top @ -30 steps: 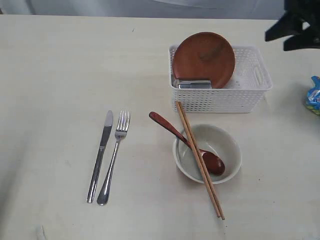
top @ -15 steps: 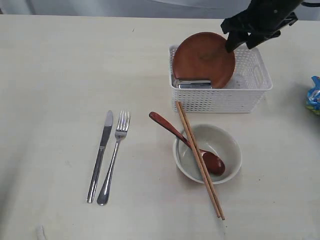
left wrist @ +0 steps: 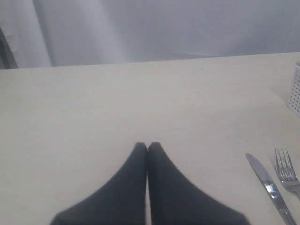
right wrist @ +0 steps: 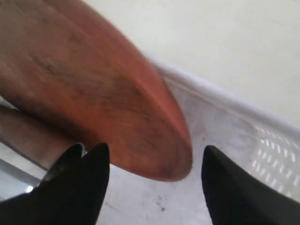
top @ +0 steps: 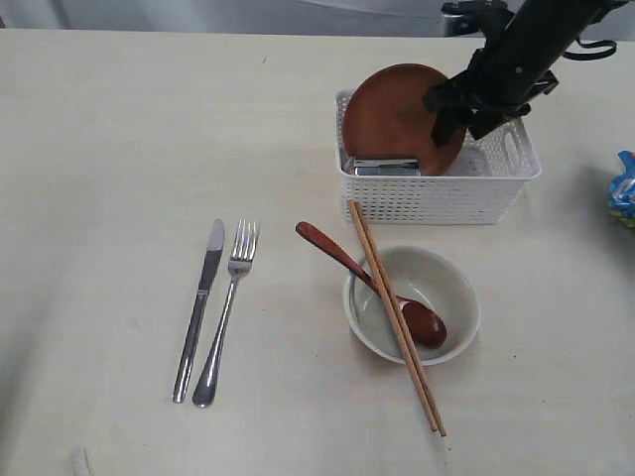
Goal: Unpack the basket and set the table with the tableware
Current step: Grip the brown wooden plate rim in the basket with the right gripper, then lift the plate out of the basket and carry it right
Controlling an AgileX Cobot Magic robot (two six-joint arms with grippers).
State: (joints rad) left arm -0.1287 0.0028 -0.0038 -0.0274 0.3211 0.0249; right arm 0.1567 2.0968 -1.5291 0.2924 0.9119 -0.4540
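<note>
Upper right of the exterior frame: white basket (top: 496,203) on the table (top: 119,149), with the brown plate (top: 397,109) leaning tilted inside it and a small steel cup (top: 382,167) lying at the plate's lower edge. Right gripper (right wrist: 150,152) is down in the basket, jaws spread wide, one finger on each side of the plate's rim (contact cannot be made out; wrist view blurred). Just below the basket, lower centre-right: grey-green bowl (top: 442,273), red-brown spoon (top: 332,248) resting in it, chopsticks (top: 382,278) laid across its rim. Knife (top: 201,293) and fork (top: 228,297) lie side by side, lower left of centre. Blue packet (top: 623,198) at the right edge. Left gripper (left wrist: 147,149) is well above bare table, tips pressed together, holding nothing.
</note>
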